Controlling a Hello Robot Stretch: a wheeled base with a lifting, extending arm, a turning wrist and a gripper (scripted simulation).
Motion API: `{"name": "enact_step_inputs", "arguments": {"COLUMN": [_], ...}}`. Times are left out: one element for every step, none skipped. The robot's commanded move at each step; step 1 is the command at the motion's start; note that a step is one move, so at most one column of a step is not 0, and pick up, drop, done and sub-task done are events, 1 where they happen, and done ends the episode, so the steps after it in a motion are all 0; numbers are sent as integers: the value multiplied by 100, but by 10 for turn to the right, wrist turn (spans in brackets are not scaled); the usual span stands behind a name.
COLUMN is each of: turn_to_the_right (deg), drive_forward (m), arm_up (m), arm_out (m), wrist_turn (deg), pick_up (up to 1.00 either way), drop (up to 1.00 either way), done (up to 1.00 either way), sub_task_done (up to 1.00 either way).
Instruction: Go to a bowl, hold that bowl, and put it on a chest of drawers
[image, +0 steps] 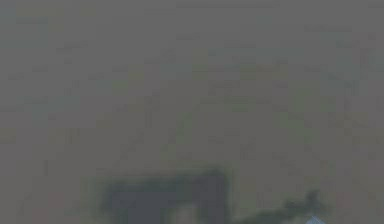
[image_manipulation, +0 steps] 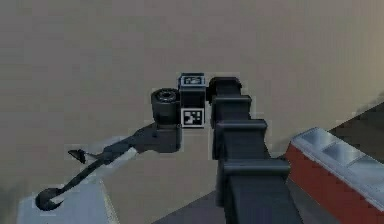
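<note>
Arm side view has the dark arm (image_manipulation: 245, 150) rising from the near edge. At its far end the jaws trail off to the left and toward the near side, their two thin fingers (image_manipulation: 110, 152) slanting down over a pale surface (image_manipulation: 95, 200), possibly a table, in the near-left corner. How wide the jaws stand cannot be told. With that surface lying behind their tips, I cannot tell whether they have hold of anything either. A small dark curled pad (image_manipulation: 45, 197) sits right at the tip of the nearer finger. It is part of the finger, not the bowl. To the arm's right, well apart from the fingertips, stands a red-fronted piece with a pale top (image_manipulation: 320, 165), which could be the chest of drawers. The coming move probably turns on this left-to-right spread, with the jaws on one side of the arm and the likely set-down place on the other. Ahead, the forward view faces a plain wall (image: 190, 80).
</note>
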Motion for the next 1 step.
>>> {"name": "enact_step_inputs", "arguments": {"turn_to_the_right": [0], "drive_forward": [0], "arm_up": [0], "arm_out": [-8], "wrist_turn": [0], "pick_up": [0], "drop": [0], "done": [0], "sub_task_done": [0]}}
